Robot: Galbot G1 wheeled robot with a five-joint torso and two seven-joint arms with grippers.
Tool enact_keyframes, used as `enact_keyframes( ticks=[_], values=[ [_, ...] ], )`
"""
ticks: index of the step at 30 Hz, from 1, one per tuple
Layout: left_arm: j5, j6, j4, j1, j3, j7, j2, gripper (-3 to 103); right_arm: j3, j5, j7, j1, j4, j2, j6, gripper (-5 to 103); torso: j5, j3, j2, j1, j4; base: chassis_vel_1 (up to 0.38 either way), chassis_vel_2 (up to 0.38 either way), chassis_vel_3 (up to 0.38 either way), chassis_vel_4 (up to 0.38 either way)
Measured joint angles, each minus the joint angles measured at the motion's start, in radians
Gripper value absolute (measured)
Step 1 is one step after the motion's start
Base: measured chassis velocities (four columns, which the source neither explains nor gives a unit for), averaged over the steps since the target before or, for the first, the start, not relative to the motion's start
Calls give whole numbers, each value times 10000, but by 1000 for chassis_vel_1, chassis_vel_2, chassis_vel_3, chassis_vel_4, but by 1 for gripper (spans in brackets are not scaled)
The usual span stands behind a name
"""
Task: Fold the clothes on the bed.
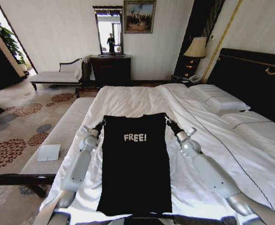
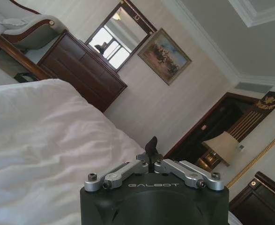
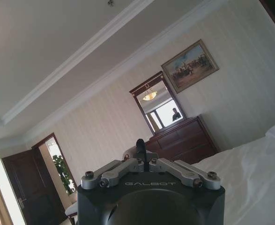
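Black T-shirt (image 1: 135, 164) held upright over white bed (image 1: 142, 101), top corners pinched shut in left end effector (image 1: 100, 123) and right end effector (image 1: 167, 120); striped bench (image 1: 62, 133) alongside, dresser (image 1: 110, 69) and mirror (image 1: 108, 29) beyond.

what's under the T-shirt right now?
White bed sheets show all around the T-shirt; the part beneath it is covered. The left gripper and right gripper are shut on its top corners.

Free: bare bed (image 1: 128, 101) sheet beyond shirt (image 1: 135, 164) | Blocked: pillows (image 1: 221, 101) right, bench (image 1: 62, 136) left
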Motion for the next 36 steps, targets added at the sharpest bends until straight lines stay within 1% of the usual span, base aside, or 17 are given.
enact_keyframes(
  ticks=[4, 5, 6, 9, 10, 12, 14, 15, 19, 20, 24, 26, 29, 30, 32, 34, 36],
  values=[
    [-193, -7, -9, -163, 86, 60, 181, 0, -131, 150, -21, 212, -15, -61, 120, 0, 0, 0, 0, 0, -1, 0, 0, 0, 0],
    [-408, -24, -307, -64, 97, 73, 358, 0, -144, 179, -21, 179, 112, -123, 181, 0, 1, 0, -1, 2, -2, 0, 0, 0, 0],
    [-408, -24, -307, -64, 97, 73, 358, 0, -144, 179, -21, 179, 112, -123, 181, 0, 1, 0, -1, 2, -2, 0, 0, 0, 0],
    [-765, -56, -1423, 894, -1, 93, 802, 0, -56, 41, -18, -407, 437, -284, 266, 0, 0, 0, 0, 1, -1, 0, 0, 0, 0],
    [-765, -56, -1423, 894, -1, 93, 802, 0, -56, 41, -18, -407, 437, -284, 266, 0, 0, 0, 0, 1, -1, 0, 0, 0, 0],
    [-767, -60, -2194, 1913, -185, 123, 1063, 0, -8, -261, 122, -1007, 561, -394, 275, 0, 0, -2, 0, -1, 0, 0, 0, 0, 0],
    [-631, -64, -2953, 3213, -455, 171, 1267, 0, 59, -644, 419, -1934, 808, -562, 274, 0, 1, -2, 0, -2, 3, 0, 0, 0, 0],
    [-631, -64, -2953, 3213, -455, 171, 1267, 0, 59, -644, 419, -1934, 808, -562, 274, 0, 1, -2, 0, -2, 3, 0, 0, 0, 0],
    [-210, -142, -4005, 5060, -878, 233, 1404, 0, 499, -1291, 533, -3761, 1712, -892, 325, 0, 2, -4, 1, -3, -3, 0, 0, 0, 0],
    [-210, -142, -4005, 5060, -878, 233, 1404, 0, 499, -1291, 533, -3761, 1712, -892, 325, 0, 2, -4, 1, -3, -3, 0, 0, 0, 0],
    [382, -159, -4913, 6655, -1145, 197, 1287, 0, 1077, -1938, 804, -5374, 2460, -940, 327, 0, 3, -5, 1, -4, 0, 0, 0, 0, 0],
    [493, -149, -5078, 6949, -1195, 160, 1249, 0, 1196, -2046, 850, -5663, 2560, -936, 328, 0, -2, -5, 2, -4, 3, 0, 0, 0, 0],
    [964, -83, -5767, 8196, -1449, 56, 1119, 0, 1706, -2550, 904, -7116, 2947, -868, 328, 0, 6, -4, 2, -4, -4, 0, 0, 0, 0],
    [964, -83, -5767, 8196, -1449, 56, 1119, 0, 1706, -2550, 904, -7116, 2947, -868, 328, 0, 6, -4, 2, -4, -4, 0, 0, 0, 0],
    [1149, -47, -6103, 8762, -1588, 41, 1017, 0, 2077, -2779, 794, -7859, 3107, -802, 374, 0, -1, -4, 2, -5, 1, 0, 0, 0, 0],
    [1413, -9, -6410, 9373, -1735, 47, 885, 0, 2441, -3061, 578, -8550, 3133, -691, 511, 0, 4, -4, 3, -5, -1, 0, 0, 0, 0],
    [1581, 1, -6485, 9608, -1798, 60, 833, 0, 2592, -3186, 482, -8835, 3107, -635, 588, 0, 0, -4, 3, -5, 0, 0, 0, 0, 0]
  ],
)
